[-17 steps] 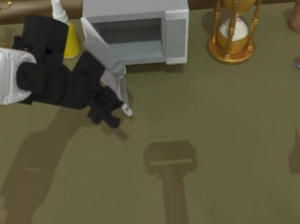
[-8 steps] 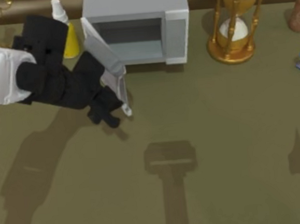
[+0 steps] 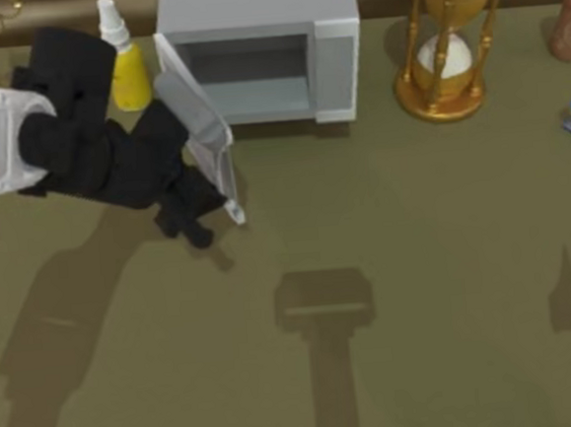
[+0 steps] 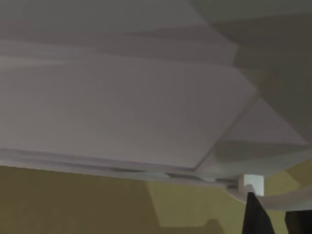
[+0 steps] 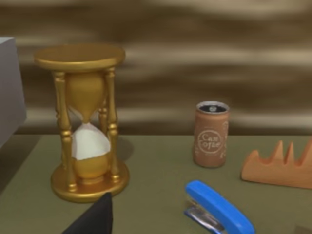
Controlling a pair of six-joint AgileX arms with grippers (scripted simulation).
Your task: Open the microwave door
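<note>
Swinging door: the microwave door [image 3: 198, 131] stands wide open, hinged at the left front corner of the microwave [image 3: 259, 47] and angled out toward the near side of the table [image 3: 420, 292], so the cavity is bare to view.
Microwave position: at the far edge of the table, left of centre; the control panel strip [image 3: 337, 71] is on its right front.
Left gripper: the left gripper [image 3: 194, 213] is at the free edge of the door, near the pale handle bar [image 3: 234, 210], placed there because that end gives the longest lever about the hinge.
Left gripper grip: the wrist view shows dark fingertips [image 4: 256, 214] beside a white block of the handle; I cannot tell the gap or whether they clamp it.
Right arm: parked off the right of the microwave; its camera looks at the hourglass [image 5: 87, 122], soda can [image 5: 211, 134] and blue stapler [image 5: 219, 207].
Progress, judged: door well past halfway; task looks nearly or fully met.
Risk, judged: further pull may bring the arm against the yellow bottle [image 3: 123, 63] left of the microwave.
</note>
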